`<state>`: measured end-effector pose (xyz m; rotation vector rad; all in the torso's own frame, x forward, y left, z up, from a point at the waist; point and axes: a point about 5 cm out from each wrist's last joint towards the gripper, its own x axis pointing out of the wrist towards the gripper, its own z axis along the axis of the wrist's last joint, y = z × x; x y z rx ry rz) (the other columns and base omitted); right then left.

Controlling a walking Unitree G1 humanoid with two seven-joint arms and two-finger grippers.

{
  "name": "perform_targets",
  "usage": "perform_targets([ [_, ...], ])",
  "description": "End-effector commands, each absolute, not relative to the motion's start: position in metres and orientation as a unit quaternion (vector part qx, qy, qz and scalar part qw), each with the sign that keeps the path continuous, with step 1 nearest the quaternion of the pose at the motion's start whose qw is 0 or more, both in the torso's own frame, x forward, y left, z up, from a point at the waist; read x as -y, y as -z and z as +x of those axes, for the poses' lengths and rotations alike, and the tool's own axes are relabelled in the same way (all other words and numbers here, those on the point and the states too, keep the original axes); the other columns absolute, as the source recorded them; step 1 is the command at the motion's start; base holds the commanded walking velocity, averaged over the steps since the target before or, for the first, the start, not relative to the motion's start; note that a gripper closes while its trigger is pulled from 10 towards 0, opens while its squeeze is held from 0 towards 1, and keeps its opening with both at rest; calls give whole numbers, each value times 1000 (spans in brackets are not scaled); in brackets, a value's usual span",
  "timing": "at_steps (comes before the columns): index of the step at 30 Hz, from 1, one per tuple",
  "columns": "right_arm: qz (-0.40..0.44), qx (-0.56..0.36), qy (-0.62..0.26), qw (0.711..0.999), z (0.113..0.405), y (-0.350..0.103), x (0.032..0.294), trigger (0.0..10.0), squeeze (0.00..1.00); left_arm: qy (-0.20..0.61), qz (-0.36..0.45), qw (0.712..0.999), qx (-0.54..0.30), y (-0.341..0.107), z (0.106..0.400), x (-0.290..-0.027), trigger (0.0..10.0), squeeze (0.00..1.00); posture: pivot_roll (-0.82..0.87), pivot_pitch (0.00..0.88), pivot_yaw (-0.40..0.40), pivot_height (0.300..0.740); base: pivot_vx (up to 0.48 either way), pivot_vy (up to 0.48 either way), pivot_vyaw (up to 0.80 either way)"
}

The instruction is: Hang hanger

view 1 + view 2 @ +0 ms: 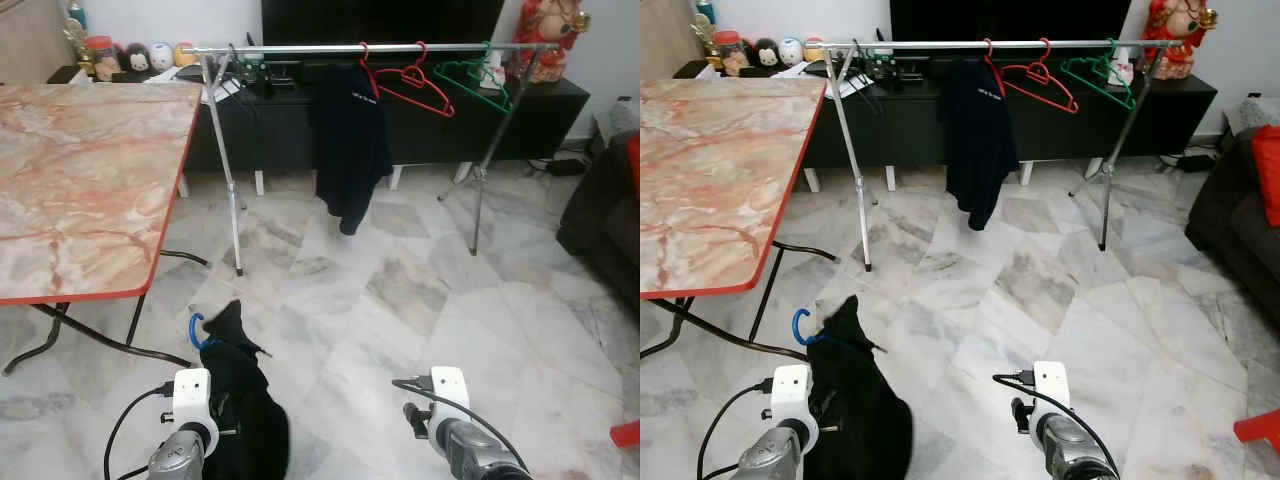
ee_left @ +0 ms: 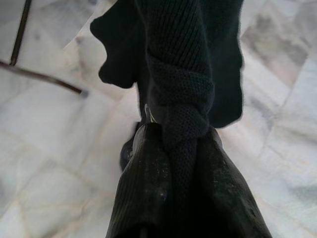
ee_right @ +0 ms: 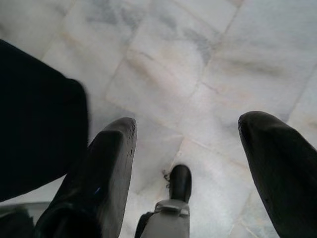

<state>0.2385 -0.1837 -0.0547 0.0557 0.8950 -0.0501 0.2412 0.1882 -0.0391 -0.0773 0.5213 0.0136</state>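
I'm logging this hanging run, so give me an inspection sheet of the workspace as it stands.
Surface: white-grey marble tile floor.
Job's things: black knit garment on a blue hanger, held low; silver clothes rail ahead carries a dark jacket, two red hangers and one green hanger.
Clutter: figurines on the black cabinet.
Grippers: left gripper shut on the garment; right gripper open.
Cables: black leads at both wrists.
Surroundings: marble-patterned folding table, dark sofa.
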Motion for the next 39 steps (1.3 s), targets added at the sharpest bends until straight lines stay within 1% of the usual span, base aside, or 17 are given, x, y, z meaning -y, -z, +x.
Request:
perform_targets([
  [1,27,-417,41,907,241,52,189,10000,0,10,-31,974,-226,30,250,-186,10000,0,-86,0,-30,740,0,0,0],
  [4,25,-406,47,912,243,51,190,10000,0,20,-23,975,-218,28,251,-186,10000,0,-86,0,-30,740,0,0,0],
  [6,34,-394,58,917,243,49,190,10000,0,41,-20,990,-136,-13,295,-184,10000,0,-77,0,-30,740,0,0,0],
  [8,37,-378,68,922,245,48,191,10000,0,57,-9,996,-61,-49,320,-184,10000,0,-79,0,-28,740,0,0,0],
  [10,34,-359,79,929,247,45,192,10000,0,70,9,997,-18,-68,328,-185,10000,0,-79,0,-28,740,0,0,0],
  [15,33,-332,88,939,248,42,193,10000,0,109,37,993,39,-93,337,-177,10000,0,-80,0,-24,740,0,0,0],
  [19,15,-319,96,943,249,41,194,10000,0,139,46,988,51,-105,340,-169,10000,0,-78,0,-24,740,0,0,0],
  [24,-13,-300,104,948,250,38,196,10000,0,186,62,980,26,-109,340,-163,10000,0,-84,0,-21,740,0,0,0],
  [25,-57,-296,91,949,251,36,196,10000,0,207,72,976,10,-109,339,-161,10000,0,-89,0,-18,740,0,0,0],
  [28,-104,-304,64,945,253,36,196,10000,0,238,86,967,-14,-109,337,-159,10000,0,-94,0,-14,740,0,0,0],
  [32,-129,-293,19,947,256,34,192,10000,0,269,78,960,-25,-119,334,-156,10000,0,-96,0,-15,740,0,0,0],
  [33,-126,-232,17,964,290,-5,219,10000,0,279,82,956,-31,-122,333,-155,10000,0,-96,0,-15,740,0,0,0],
  [34,-117,-181,7,976,314,-41,239,10000,0,290,86,953,-34,-124,331,-154,10000,0,-100,0,-14,740,0,0,0],
  [36,-107,-126,-7,986,333,-82,257,10000,0,299,90,949,-39,-127,330,-153,10000,0,-100,0,-14,740,0,0,0],
  [37,-105,-103,-34,989,335,-98,252,10000,0,312,92,945,-41,-128,328,-150,10000,0,-104,0,-13,740,0,0,0],
  [38,-87,-62,-120,987,331,-126,222,10000,0,335,100,935,-49,-131,323,-143,10000,0,-104,0,-13,740,0,0,0],
  [39,-81,-53,-145,985,328,-132,212,10000,0,341,102,933,-51,-131,322,-142,10000,0,-104,0,-13,740,0,0,0],
])
